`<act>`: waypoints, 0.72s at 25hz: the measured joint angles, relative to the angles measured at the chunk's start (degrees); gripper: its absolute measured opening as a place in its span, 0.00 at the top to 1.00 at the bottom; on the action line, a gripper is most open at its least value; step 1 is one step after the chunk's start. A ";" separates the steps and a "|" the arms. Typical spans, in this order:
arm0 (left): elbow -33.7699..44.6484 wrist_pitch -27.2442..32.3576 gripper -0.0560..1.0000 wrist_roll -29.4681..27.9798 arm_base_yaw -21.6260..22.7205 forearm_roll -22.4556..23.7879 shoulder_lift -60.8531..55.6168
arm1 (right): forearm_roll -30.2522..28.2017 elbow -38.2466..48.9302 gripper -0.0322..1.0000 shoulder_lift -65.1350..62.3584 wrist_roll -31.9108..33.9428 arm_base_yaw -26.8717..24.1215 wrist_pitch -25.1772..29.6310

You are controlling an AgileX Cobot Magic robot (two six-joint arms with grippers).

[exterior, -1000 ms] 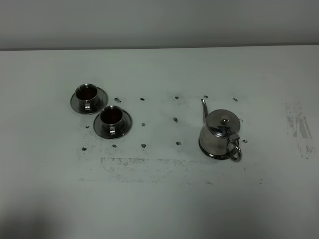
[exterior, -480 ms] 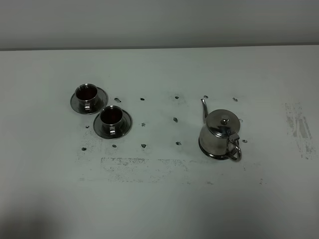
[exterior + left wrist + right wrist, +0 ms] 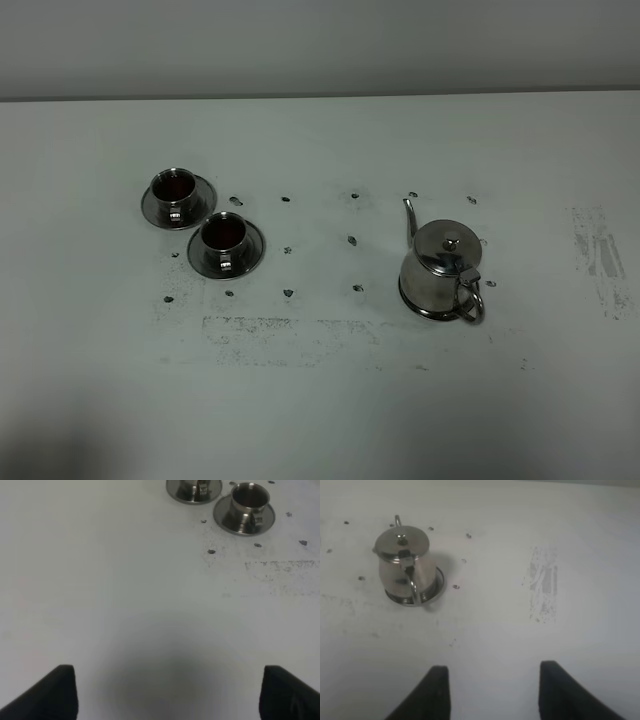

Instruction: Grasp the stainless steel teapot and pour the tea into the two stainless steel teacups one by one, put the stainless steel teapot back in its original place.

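right end effector (image 3: pixel 490 692): two dark fingers spread apart, nothing between them, hanging over bare worktop (image 3: pixel 485 630) on the handle side of the teapot (image 3: pixel 405 565) and well apart from it. left end effector (image 3: pixel 167 692): fingers spread wide, holding nothing, over bare worktop, well apart from the two cups. neither end effector seen from the high camera.

teapot (image 3: pixel 441 270) standing upright on the worktop (image 3: pixel 320 400), lid on with its knob up, thin curved spout pointing toward the back wall, loop handle facing the front edge. a ring-shaped base or shadow under it; hard to say which.

well to the left of the teapot as seen from the high camera, two cups, each sitting on its own round saucer. nearer cup (image 3: pixel 225 243) closest to the teapot; farther cup (image 3: pixel 177 196) just beyond it, left and toward the back, saucers nearly touching. dark reddish inside both cups. from the left wrist camera: nearer cup (image 3: pixel 247 502) fully seen with small handle facing the camera, farther cup (image 3: pixel 194 487) cut off at the frame edge.

around the teapot, small dark spots on the worktop; in front of it and the cups, a scuffed speckled band (image 3: pixel 290 335); to its right, a grey smear (image 3: pixel 598 258).
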 joint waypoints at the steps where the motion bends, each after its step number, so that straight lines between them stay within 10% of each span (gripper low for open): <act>1: 0.00 0.00 0.27 0.00 0.00 0.00 0.00 | 0.36 0.00 0.58 0.00 -0.78 0.00 0.00; 18: 0.00 0.00 0.27 0.00 0.00 0.00 0.00 | 4.53 0.00 0.58 0.00 -6.26 -12.62 0.06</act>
